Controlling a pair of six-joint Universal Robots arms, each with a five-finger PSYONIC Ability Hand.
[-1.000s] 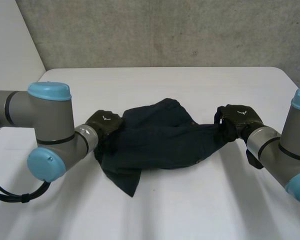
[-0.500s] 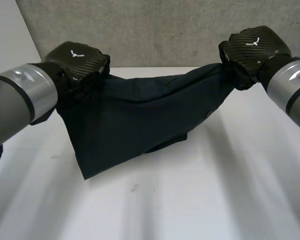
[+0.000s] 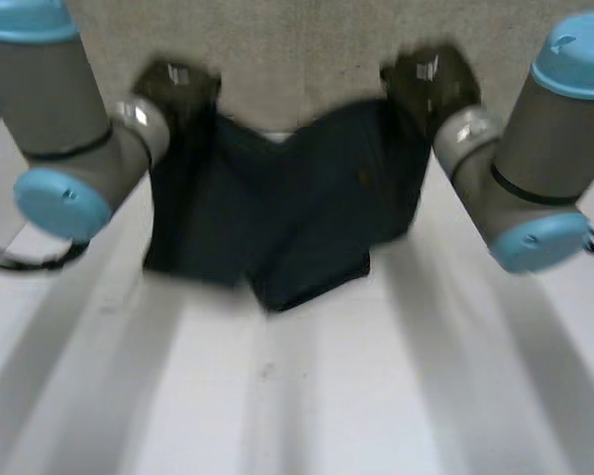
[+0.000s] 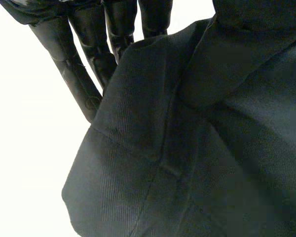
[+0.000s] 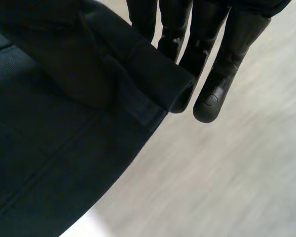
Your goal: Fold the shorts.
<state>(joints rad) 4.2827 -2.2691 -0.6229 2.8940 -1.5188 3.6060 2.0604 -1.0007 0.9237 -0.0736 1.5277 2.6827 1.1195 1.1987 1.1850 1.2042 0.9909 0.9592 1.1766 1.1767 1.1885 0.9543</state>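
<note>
The dark navy shorts (image 3: 287, 208) hang in the air between my two hands, above the far part of the white table (image 3: 307, 396), with the lower edge close to the tabletop. My left hand (image 3: 178, 89) is shut on one upper corner of the shorts (image 4: 187, 148): its fingers (image 4: 79, 74) run straight along the cloth and pinch it. My right hand (image 3: 431, 79) is shut on the other upper corner of the shorts (image 5: 64, 138), where its fingers (image 5: 222, 74) sit behind the hem. Both thumbs lie in front of the cloth.
A grey concrete wall (image 3: 307, 49) rises behind the table. Both forearms reach inward from the sides, with the left elbow (image 3: 59, 198) and right elbow (image 3: 540, 237) low over the table.
Both hands lifted the shorts off the table, then carried them away towards the wall and came closer together. The shorts went from bunched on the table to hanging spread.
</note>
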